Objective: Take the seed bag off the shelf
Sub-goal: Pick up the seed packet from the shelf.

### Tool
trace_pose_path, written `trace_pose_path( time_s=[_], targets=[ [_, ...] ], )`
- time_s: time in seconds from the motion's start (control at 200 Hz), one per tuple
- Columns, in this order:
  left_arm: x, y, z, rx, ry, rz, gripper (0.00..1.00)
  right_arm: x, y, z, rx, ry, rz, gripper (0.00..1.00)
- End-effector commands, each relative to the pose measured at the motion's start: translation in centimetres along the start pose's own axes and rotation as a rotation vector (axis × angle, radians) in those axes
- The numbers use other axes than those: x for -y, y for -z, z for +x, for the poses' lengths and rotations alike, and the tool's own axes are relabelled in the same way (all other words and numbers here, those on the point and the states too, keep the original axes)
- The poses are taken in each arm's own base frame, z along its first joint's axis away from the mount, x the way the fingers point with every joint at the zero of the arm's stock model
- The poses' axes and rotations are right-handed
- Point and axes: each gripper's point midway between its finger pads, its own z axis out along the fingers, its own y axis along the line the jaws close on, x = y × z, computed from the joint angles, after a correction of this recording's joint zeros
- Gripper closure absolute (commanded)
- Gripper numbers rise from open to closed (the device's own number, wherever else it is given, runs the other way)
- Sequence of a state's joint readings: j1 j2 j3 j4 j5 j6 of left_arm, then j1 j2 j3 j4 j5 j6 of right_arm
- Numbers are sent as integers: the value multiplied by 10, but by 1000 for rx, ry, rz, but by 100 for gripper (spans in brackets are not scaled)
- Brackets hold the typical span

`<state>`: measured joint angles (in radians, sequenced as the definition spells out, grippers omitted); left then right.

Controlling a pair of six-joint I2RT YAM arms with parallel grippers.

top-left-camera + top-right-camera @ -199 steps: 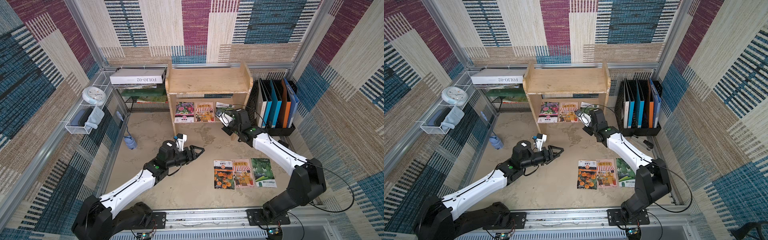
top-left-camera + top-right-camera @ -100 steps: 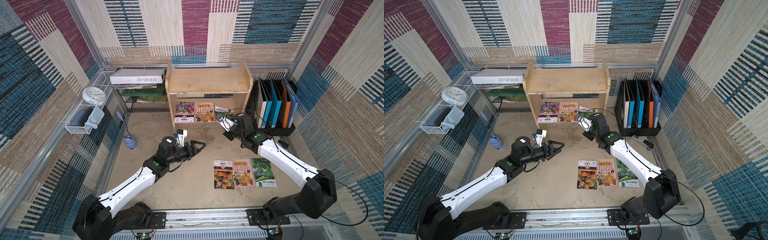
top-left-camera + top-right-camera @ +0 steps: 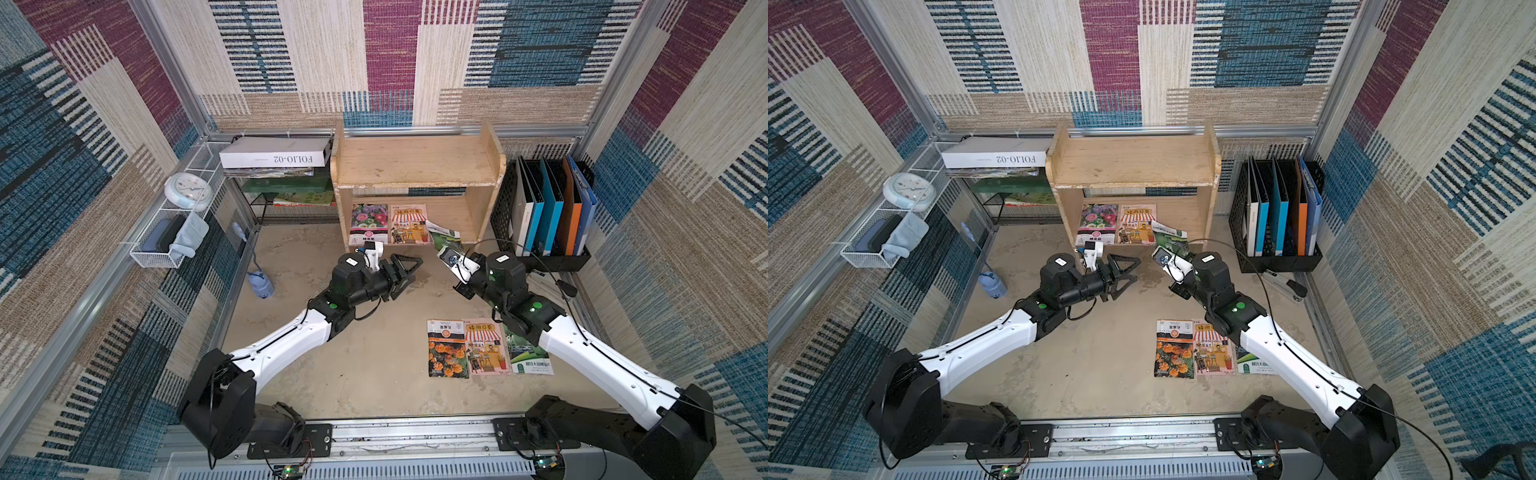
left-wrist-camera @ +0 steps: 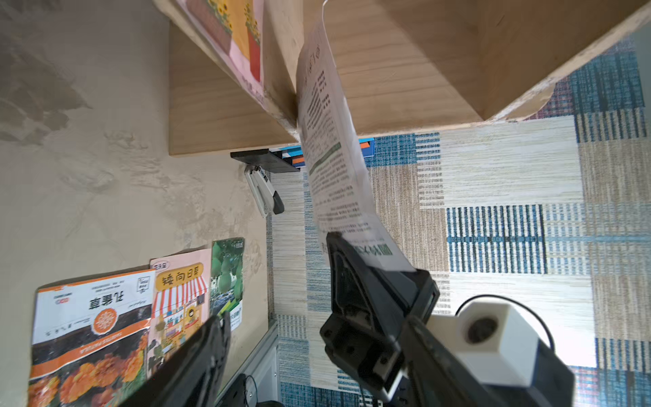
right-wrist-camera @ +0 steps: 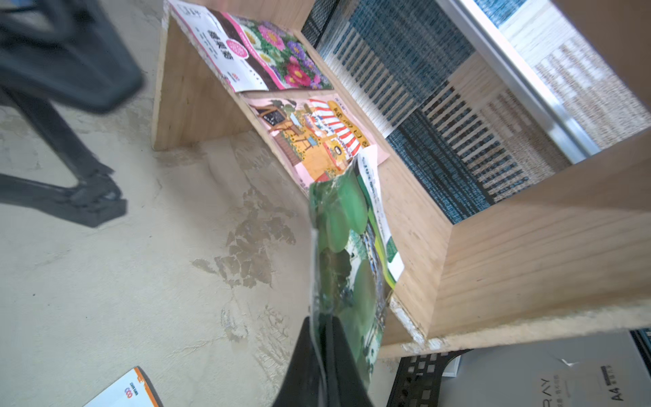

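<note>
The wooden shelf (image 3: 415,160) (image 3: 1133,160) stands at the back middle. My right gripper (image 5: 322,324) (image 3: 441,248) is shut on the near edge of a green seed bag (image 3: 444,237) (image 3: 1169,236) (image 5: 347,246). The bag is lifted on edge, its far end over the front right of the shelf's lower board. Its printed white back (image 4: 331,148) shows in the left wrist view. My left gripper (image 3: 411,272) (image 3: 1136,269) (image 4: 317,359) is open and holds nothing, just left of the bag above the table.
Two more seed bags, a flower one (image 3: 369,222) and a pink one (image 3: 409,224), lie on the lower board. Three bags (image 3: 486,347) lie on the table under my right arm. A black file holder (image 3: 548,216) and stapler (image 3: 1285,284) sit right, a wire rack (image 3: 291,208) left.
My right gripper has drawn back from the shelf toward the front, pulling the green bag with it. My left gripper has moved toward the shelf and opened wider.
</note>
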<state>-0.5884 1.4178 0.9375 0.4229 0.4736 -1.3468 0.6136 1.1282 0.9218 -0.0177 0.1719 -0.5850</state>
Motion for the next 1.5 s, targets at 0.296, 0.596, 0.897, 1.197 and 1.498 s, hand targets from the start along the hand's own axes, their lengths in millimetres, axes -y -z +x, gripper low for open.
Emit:
trace_pose_path(
  time_s=[0.296,0.596,0.897,1.197,1.498],
  targets=[
    [54,-27,-6,-14,0,114,18,-4,15,-22,78,48,31,100],
    [37,-46,-6,-43,25,55,17,-2,20,-27,90,55,37,100],
    [35,-63,-10,-68,26,32,21,-8,22,-28,94,61,16,100],
    [34,-68,-11,-77,35,30,58,-12,22,-26,88,62,11,100],
    [36,-69,-10,-84,33,33,90,-11,27,-26,93,53,21,100]
  ],
)
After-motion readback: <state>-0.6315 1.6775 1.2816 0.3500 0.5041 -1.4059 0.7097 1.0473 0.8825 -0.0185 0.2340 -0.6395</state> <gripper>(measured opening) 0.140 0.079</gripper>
